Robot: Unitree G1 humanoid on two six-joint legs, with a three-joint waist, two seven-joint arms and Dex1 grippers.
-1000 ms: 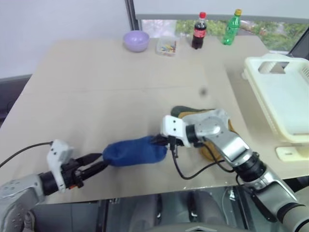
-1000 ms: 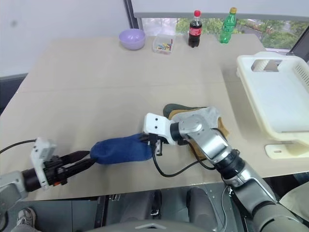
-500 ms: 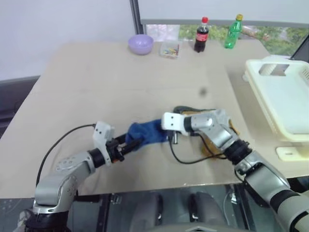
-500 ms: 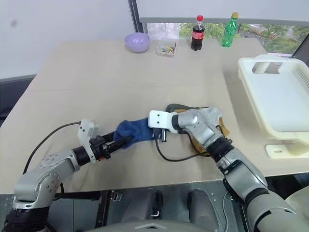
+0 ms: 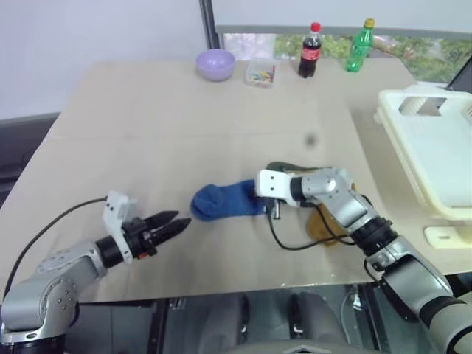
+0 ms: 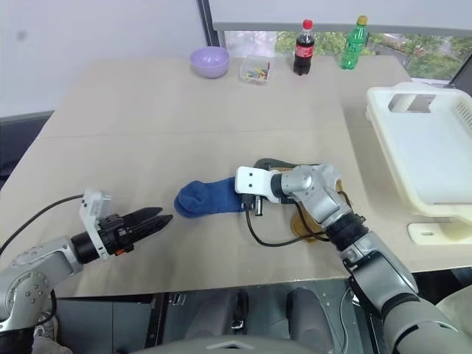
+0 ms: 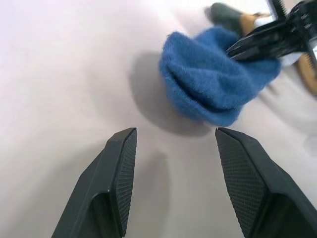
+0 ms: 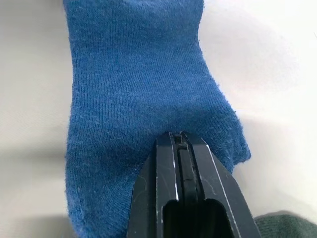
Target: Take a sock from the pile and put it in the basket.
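step: sock [image 6: 209,200] pinched clear of pile [image 6: 310,193]
right gripper [image 8: 179,148]: clamped on sock
left gripper [image 6: 156,218]: apart, empty
next: carry toward basket [image 6: 435,195], 3 o'clock

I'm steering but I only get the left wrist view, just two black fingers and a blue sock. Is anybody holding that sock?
Observer: Yes. The right gripper is shut on the blue sock, pinching its end nearest the pile.
Operator: Where's my gripper then?
Observer: The left gripper is open, apart from the sock's free end, on the side away from the pile.
Operator: Where's the basket?
Observer: The cream basket sits at the table's right edge, beyond the pile.
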